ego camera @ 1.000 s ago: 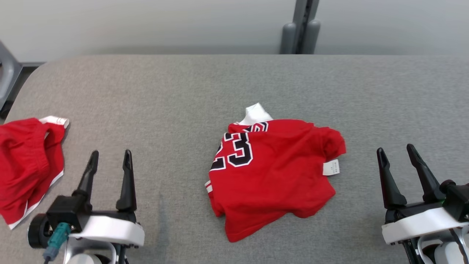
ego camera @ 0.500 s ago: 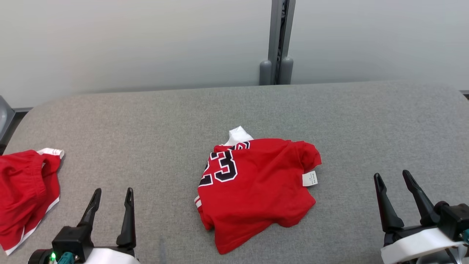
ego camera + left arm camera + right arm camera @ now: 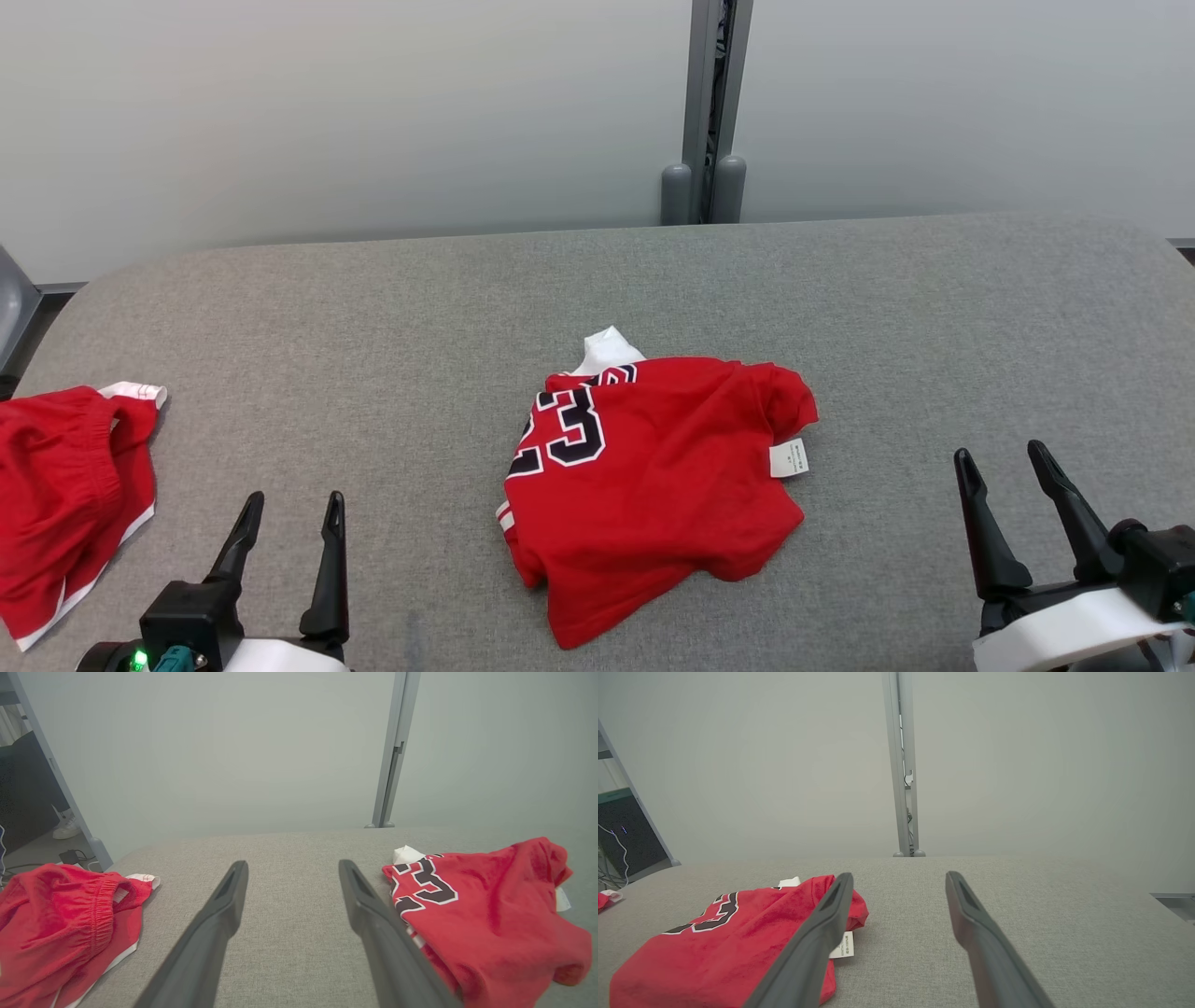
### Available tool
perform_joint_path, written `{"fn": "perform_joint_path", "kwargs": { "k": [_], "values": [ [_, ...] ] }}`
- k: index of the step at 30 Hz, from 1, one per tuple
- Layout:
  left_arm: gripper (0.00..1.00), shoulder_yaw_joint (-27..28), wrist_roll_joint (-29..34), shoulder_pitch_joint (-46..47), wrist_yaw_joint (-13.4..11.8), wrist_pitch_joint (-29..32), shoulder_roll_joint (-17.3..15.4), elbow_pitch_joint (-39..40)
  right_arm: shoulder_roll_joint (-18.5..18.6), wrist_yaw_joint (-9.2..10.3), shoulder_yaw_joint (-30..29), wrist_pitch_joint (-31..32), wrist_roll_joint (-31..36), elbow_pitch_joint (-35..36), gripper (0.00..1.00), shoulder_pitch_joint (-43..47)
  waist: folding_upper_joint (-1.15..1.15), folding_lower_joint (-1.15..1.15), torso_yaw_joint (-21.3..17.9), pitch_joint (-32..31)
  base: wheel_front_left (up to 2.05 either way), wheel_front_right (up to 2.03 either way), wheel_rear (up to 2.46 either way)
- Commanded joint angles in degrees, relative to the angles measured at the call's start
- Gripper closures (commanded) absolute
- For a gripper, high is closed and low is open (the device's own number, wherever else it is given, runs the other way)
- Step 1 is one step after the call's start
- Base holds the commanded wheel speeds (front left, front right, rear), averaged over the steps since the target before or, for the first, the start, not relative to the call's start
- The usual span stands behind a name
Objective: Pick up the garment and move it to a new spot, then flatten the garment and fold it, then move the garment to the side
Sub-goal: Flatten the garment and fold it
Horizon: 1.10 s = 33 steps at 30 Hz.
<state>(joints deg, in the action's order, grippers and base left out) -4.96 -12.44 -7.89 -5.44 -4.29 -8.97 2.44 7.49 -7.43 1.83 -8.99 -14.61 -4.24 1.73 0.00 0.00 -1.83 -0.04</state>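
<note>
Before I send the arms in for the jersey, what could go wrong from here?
1. The red jersey lies crumpled in layers; a pinch may catch only the top layer or the white tag, lifting it bunched.
2. The red shorts lie near the left end effector; a wide swing could drag them.

1. The number "23" (image 3: 565, 431) stands on the red garment (image 3: 653, 495) in large black block numerals edged with white. It sits near the garment's left side in the head view, and the "2" runs over the cloth's edge, so it is partly cut off.
2. A small white label (image 3: 789, 458) sticks out at the garment's right edge. It carries a few lines of tiny dark print, too small to read.
3. Black-and-white marks (image 3: 618, 375) show at the fold just above the number. They are part of further print and cannot be read.
</note>
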Motion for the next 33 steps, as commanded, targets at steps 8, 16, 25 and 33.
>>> {"fn": "perform_joint_path", "kwargs": {
  "k": [8, 16, 25, 33],
  "values": [
    [0.0, -0.2, -0.1, 1.4, -0.5, -0.5, -0.6, -0.4, 0.0, -0.11, -0.4, 0.1, -0.4, 0.6, 0.0, 0.2, 0.0, 0.0, 0.2, 0.7, 0.0, 0.0, 0.0],
    [0.0, -0.5, -0.3, 1.8, -0.6, -0.7, -0.6, -0.2, 0.0, -0.11, -0.6, -0.1, -0.5, 0.7, 0.0, -0.1, 0.0, 0.0, 0.6, 1.6, 0.0, 0.0, 0.0],
    [0.0, -1.5, -0.2, 5.0, -0.4, -1.6, -0.2, 0.0, 1.5, -0.11, 4.3, 0.9, -0.1, 0.8, 0.0, -2.1, 0.0, 0.0, 2.9, 6.0, 0.0, 0.0, 0.0],
    [0.0, -3.1, -0.1, 9.3, 0.0, -3.2, 1.0, -1.7, 3.7, -0.11, 13.4, 1.9, -1.8, -2.7, 0.0, -4.4, 0.0, 0.0, 5.2, 10.5, 0.0, 0.0, 0.0]
  ]
}}
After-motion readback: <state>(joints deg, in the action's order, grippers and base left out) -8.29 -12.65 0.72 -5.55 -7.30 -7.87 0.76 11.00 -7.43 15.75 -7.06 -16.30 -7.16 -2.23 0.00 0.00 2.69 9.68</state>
